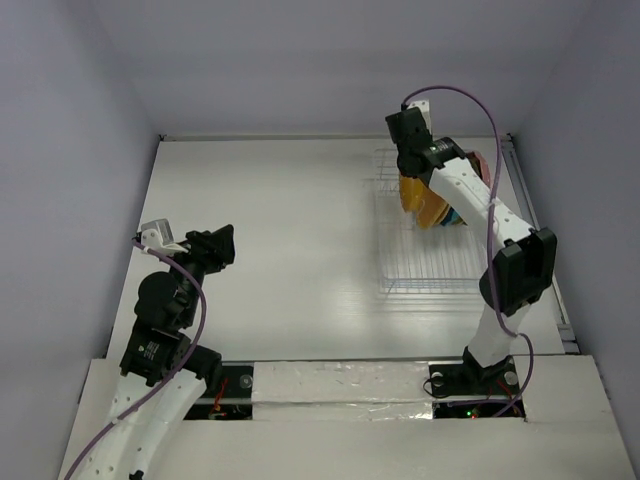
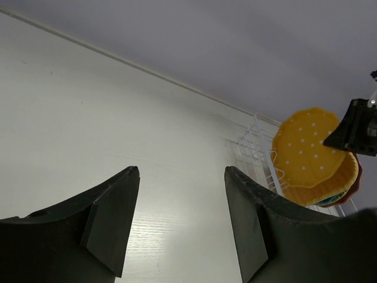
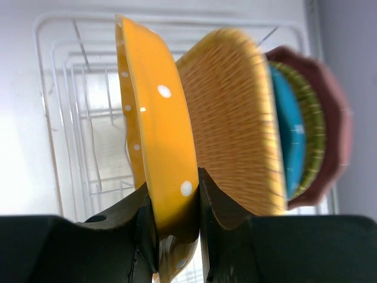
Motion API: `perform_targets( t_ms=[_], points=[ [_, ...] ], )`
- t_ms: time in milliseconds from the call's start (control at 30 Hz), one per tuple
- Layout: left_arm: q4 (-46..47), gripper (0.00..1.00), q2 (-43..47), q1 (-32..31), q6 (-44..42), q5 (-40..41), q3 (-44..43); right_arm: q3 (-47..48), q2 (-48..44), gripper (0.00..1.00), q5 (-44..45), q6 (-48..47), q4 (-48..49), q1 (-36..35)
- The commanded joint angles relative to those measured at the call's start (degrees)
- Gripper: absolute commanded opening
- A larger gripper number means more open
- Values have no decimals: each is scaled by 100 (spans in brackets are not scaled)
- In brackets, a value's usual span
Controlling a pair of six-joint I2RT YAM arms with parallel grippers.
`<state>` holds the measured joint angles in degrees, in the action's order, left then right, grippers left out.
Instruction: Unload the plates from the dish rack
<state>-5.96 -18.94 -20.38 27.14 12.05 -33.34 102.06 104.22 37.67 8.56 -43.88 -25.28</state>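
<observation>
Right hand (image 3: 177, 203) clamped on rim of yellow dotted plate (image 3: 156, 118), one finger each side. Plate stands upright in far half of dish rack (image 1: 425, 272), w/ woven orange plate (image 3: 230, 118), blue plate (image 3: 290, 138) & dusty pink plate (image 3: 333, 118) packed just to the right of it. Left hand (image 2: 179, 177) spread wide, grasping nothing, above tabletop (image 1: 290, 220), well apart from rack.

I read open table (image 1: 280, 230) left of the dish rack (image 1: 430, 275). Its near slots stand free. The woven plate (image 3: 235, 118) crowds the yellow plate (image 3: 159, 118) closely.
</observation>
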Motion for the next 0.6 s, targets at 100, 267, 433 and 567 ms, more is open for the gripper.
perform_targets(
  t_ms=[100,267,433,567],
  points=[
    [262,57,4,43,2,-19,38,816,-1175,0,470,-21,283,-407],
    [270,58,13,43,11,-19,38,142,-1869,0,-688,557,1160,-873],
    [262,59,-13,96,-6,-19,38,-432,-1512,0,-2482,1463,2663,-1321],
    [253,59,-31,148,-7,-19,30,-459,-774,0,-3370,2603,3796,-1742]
  ],
)
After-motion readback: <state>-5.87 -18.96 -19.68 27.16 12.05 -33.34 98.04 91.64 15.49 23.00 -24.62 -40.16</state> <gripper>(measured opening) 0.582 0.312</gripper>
